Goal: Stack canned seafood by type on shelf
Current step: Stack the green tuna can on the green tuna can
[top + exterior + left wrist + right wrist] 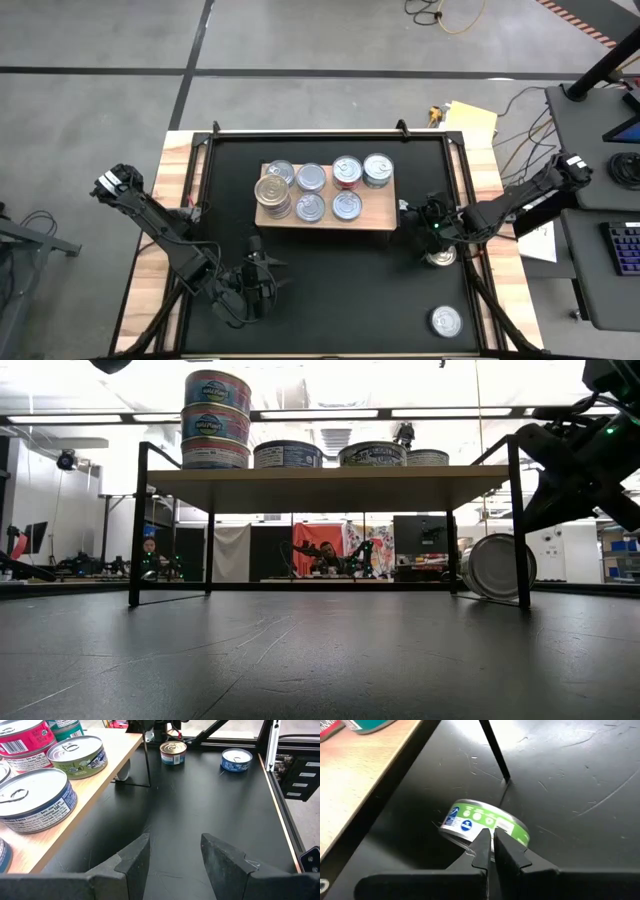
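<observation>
The right gripper (491,851) is hard to make out from above, it's just a dark clump off the right end of the shelf (375,219), low over the mat. Its wrist camera helps: the two fingers are pressed together with nothing between them, tips just at the rim of a green-label can (487,822) that's tipped on its edge beside the shelf's leg. Whether the tips really touch that can I can't tell. From table height the same can (497,566) stands on its rim under the right end of the shelf, half hidden by the leg.

The left gripper (172,855) waits at the near left of the mat (330,300), fingers partly apart, holding nothing.

On the shelf: a stack of three cans (272,192) at the left end, plus four singles and two stacks of two: one can at the far left (281,172), two silver ones (311,178) in the middle, a red-sided stack (347,170), a stack at the far right (378,168) and one can near it (346,206). From table height most labels are cut off by the board edge.

Three cans are off the shelf: the tipped one, one under the right arm (440,257), partly covered by it, and one at the near right corner (446,321)
</observation>
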Action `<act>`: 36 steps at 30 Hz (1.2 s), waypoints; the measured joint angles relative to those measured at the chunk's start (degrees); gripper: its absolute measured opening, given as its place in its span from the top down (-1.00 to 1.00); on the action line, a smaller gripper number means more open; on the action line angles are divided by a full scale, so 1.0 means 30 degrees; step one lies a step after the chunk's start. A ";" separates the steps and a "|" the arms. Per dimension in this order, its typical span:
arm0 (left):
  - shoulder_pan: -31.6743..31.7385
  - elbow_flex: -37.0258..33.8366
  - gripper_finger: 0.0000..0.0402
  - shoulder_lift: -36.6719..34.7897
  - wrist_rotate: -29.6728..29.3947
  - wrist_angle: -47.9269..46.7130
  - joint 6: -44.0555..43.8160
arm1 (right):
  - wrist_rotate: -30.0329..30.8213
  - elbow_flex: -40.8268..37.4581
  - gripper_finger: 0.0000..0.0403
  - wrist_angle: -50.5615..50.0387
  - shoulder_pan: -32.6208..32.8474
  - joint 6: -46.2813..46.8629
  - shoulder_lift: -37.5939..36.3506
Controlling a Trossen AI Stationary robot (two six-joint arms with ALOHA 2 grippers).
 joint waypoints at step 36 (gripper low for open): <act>0.0000 0.3763 0.20 0.6104 0.0390 0.3257 0.0963 | 0.1422 -0.0527 0.94 0.0997 0.4124 -0.1407 -0.0405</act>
